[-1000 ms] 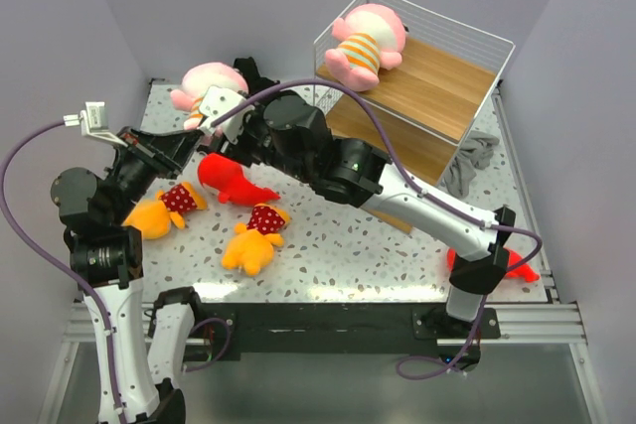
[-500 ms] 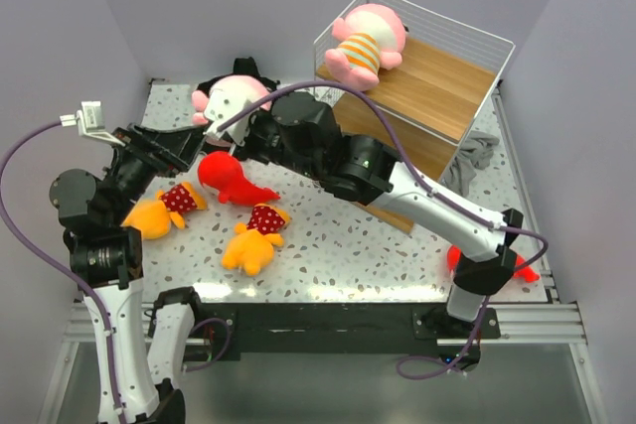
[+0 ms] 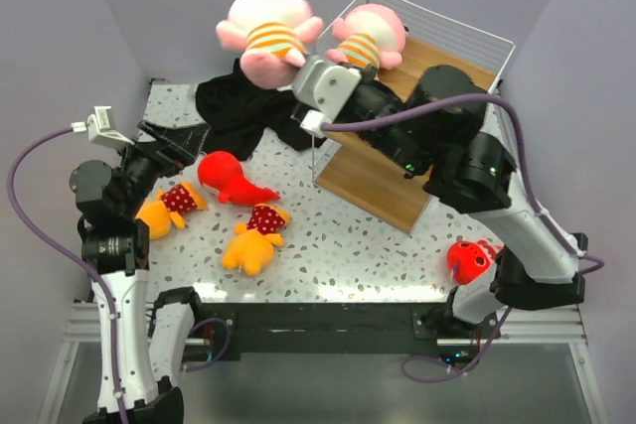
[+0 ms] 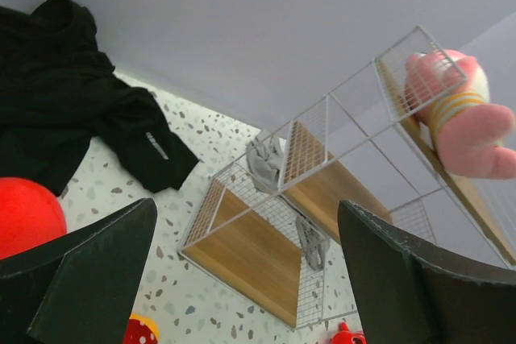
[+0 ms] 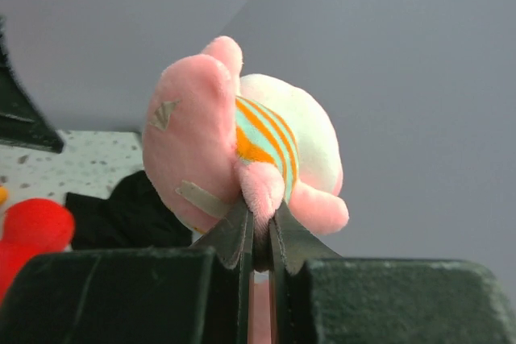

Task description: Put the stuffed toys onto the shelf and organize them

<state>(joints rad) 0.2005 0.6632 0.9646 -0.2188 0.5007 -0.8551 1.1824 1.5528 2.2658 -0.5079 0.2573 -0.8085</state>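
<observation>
My right gripper (image 3: 301,69) is shut on a limb of a pink toy with an orange-striped shirt (image 3: 263,35) and holds it high in the air left of the shelf (image 3: 467,42). In the right wrist view the fingers (image 5: 262,227) pinch that toy (image 5: 218,134). The second pink toy (image 3: 370,39) lies on the shelf's top board and also shows in the left wrist view (image 4: 451,110). A red fish toy (image 3: 231,179) and two orange-yellow toys (image 3: 167,208) (image 3: 255,238) lie on the table. Another red toy (image 3: 471,258) lies at the right. My left gripper (image 3: 184,146) is open and empty (image 4: 246,279).
A black garment (image 3: 234,106) lies on the table behind the toys, left of the shelf. Grey cloth (image 4: 266,163) hangs in the shelf's wire frame. Purple walls close in the table on three sides. The right arm reaches across the shelf's front.
</observation>
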